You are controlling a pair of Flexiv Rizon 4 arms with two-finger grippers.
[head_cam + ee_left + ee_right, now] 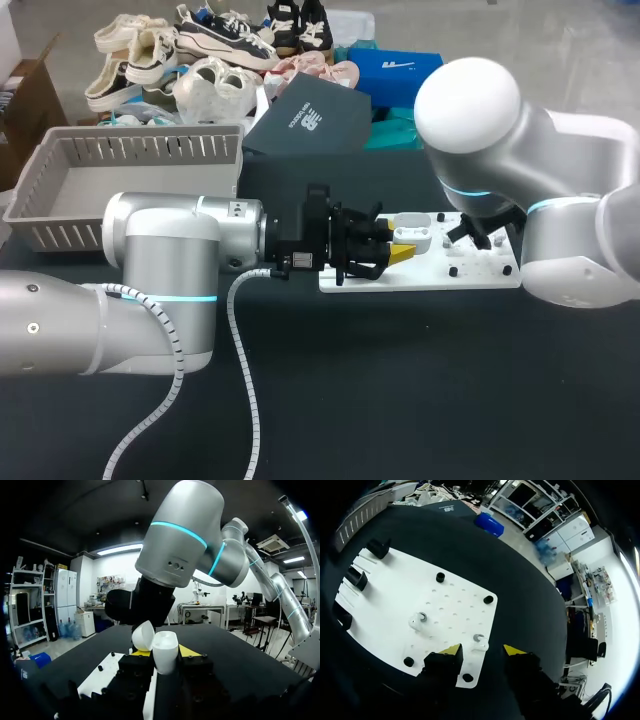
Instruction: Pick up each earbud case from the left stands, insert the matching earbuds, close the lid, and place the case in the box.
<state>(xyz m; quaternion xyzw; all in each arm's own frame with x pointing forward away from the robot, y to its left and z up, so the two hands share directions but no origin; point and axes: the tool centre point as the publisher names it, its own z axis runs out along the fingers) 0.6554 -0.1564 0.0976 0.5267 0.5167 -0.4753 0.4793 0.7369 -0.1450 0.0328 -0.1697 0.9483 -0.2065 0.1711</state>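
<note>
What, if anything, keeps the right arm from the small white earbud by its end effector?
Seemingly nothing: yes. The right end effector is open, the small white earbud ahead of it on the white perforated board; nothing intervenes. The left end effector grips the open white earbud case.

print check: dark box (310,120) at far side of worktop carries a white logo with a line of small letters on its lid, too small to read with certainty; small white sticker (238,208) on left arm housing, marks illegible; earbud case (165,650) shows plain white faces, nothing readable
</note>
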